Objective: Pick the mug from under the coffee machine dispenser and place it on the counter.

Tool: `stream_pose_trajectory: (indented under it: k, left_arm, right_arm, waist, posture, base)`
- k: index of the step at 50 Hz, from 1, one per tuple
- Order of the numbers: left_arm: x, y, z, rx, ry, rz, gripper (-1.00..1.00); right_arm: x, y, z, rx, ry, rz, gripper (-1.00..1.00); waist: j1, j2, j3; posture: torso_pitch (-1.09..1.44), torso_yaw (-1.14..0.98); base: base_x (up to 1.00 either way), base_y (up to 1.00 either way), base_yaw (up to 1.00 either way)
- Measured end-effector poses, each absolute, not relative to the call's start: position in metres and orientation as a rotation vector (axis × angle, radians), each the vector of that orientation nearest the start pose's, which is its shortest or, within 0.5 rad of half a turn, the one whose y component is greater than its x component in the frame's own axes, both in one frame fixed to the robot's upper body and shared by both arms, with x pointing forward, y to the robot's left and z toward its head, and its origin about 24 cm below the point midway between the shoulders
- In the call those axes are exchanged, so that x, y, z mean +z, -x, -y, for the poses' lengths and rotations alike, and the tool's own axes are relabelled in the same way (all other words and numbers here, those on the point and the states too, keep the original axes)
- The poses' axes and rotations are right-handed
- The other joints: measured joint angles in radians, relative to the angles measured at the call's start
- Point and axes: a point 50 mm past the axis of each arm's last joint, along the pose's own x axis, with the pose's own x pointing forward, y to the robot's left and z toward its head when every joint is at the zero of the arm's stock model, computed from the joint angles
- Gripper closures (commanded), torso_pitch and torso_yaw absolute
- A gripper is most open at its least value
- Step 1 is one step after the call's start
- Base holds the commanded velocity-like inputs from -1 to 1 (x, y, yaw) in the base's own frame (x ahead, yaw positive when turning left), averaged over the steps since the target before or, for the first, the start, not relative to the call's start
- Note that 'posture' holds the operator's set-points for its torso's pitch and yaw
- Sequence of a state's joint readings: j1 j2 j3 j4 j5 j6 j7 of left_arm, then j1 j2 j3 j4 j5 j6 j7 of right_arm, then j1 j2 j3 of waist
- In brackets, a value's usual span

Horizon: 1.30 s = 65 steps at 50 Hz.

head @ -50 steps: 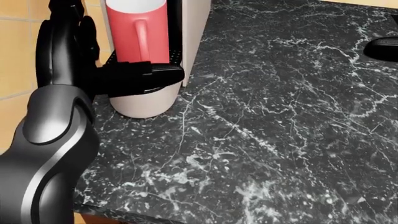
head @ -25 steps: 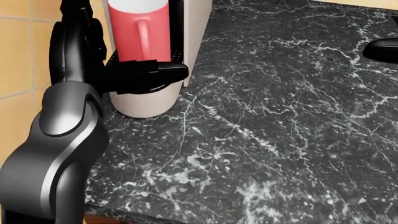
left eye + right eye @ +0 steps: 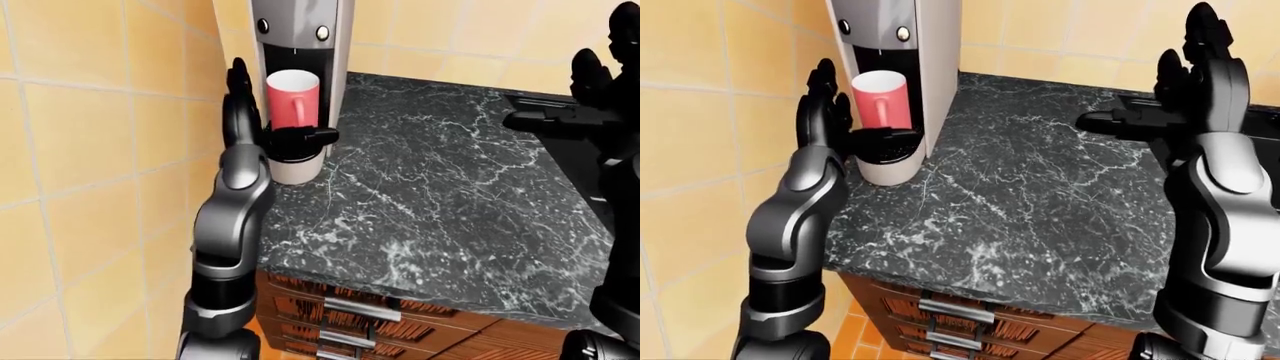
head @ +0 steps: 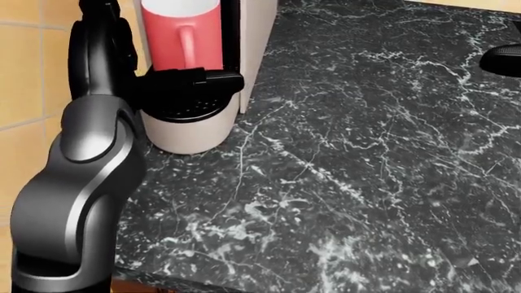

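A red mug (image 3: pixel 293 97) with a white inside stands upright on the drip tray under the dispenser of the grey coffee machine (image 3: pixel 300 30). Its handle faces the camera. My left hand (image 3: pixel 275 124) is open. Its fingers (image 3: pixel 238 101) stand upright to the left of the mug, and its thumb (image 4: pixel 207 79) reaches across in front of the mug's base, over the drip tray. The fingers do not close round the mug. My right hand (image 3: pixel 1170 101) is open and empty, raised above the right side of the black marble counter (image 4: pixel 366 152).
A yellow tiled wall (image 3: pixel 100 150) lies close to the left of my left arm. Wooden drawers (image 3: pixel 970 311) sit below the counter's near edge. A dark fixture (image 3: pixel 585 172) lies along the counter's right side.
My left arm has shifted right and up in the head view. The thumb has risen from the drip tray's rim to the mug's base. The mug has not moved.
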<state>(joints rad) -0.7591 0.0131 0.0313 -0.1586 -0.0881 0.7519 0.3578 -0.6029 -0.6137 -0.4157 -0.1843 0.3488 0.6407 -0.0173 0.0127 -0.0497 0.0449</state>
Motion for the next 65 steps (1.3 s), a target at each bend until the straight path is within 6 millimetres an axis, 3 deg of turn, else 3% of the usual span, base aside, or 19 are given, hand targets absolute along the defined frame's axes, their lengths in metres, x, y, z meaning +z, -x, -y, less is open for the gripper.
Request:
stream_pose_trajectory:
  k: [31, 65]
  left_arm:
    - [0.22, -0.343, -0.098, 0.118, 0.034, 0.123, -1.0]
    - [0.23, -0.333, -0.082, 0.173, 0.052, 0.114, -1.0]
  right_arm:
    - [0.269, -0.292, 0.288, -0.261, 0.101, 0.31, -1.0]
    - [0.272, -0.29, 0.29, -0.268, 0.098, 0.313, -1.0]
  waist:
    - [0.004, -0.004, -0.002]
    - [0.004, -0.009, 0.001]
  posture:
    - [0.0, 0.0]
    - [0.0, 0.0]
  base:
    - [0.0, 0.0, 0.0]
    - [0.0, 0.0, 0.0]
